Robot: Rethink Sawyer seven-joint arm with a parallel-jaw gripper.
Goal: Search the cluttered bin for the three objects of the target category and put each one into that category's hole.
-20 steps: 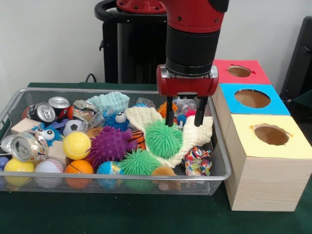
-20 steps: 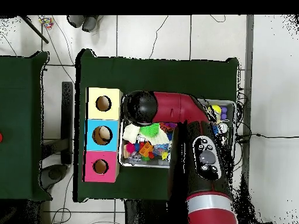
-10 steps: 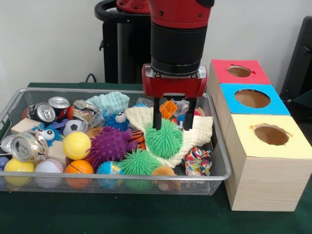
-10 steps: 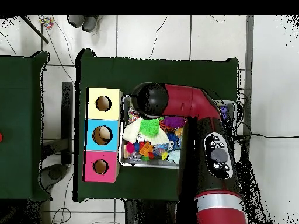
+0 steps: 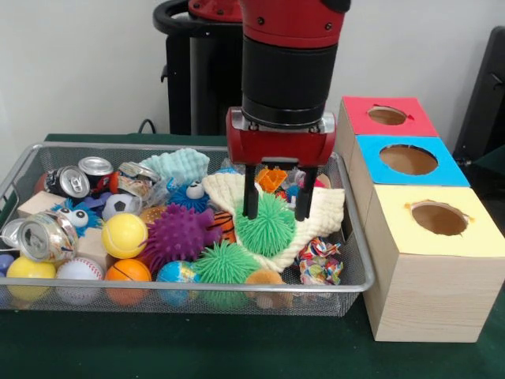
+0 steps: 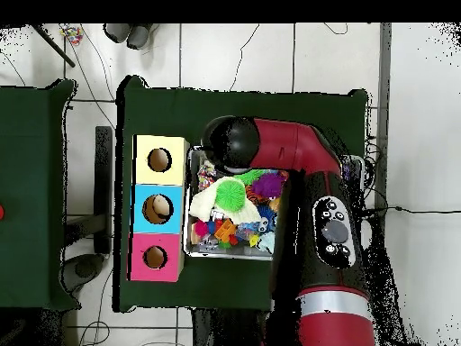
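The silver wire-mesh bin (image 5: 197, 301) is full of toys, balls and cans. It also shows in the overhead view (image 6: 191, 249), partly under my arm. My gripper (image 5: 276, 213) points straight down into the bin's right half and is open. Its two black fingers (image 5: 250, 197) hover above and in front of a green spiky ball (image 5: 267, 229), which lies on a cream knitted cloth (image 5: 319, 219). In the overhead view the green ball (image 6: 232, 192) shows, and the arm's wrist hides the gripper. Three wooden boxes with holes stand to the right: yellow (image 5: 438, 217), blue (image 5: 408, 159) and red (image 5: 387, 115).
A purple spiky ball (image 5: 180, 233), a second green spiky ball (image 5: 225, 264), a yellow tennis ball (image 5: 124, 234), a small basketball (image 5: 128, 272) and crushed cans (image 5: 47, 237) fill the bin's left and front. The boxes (image 6: 158, 208) stand close against the bin's side.
My gripper has moved left in the front view and has stayed open at about the same height.
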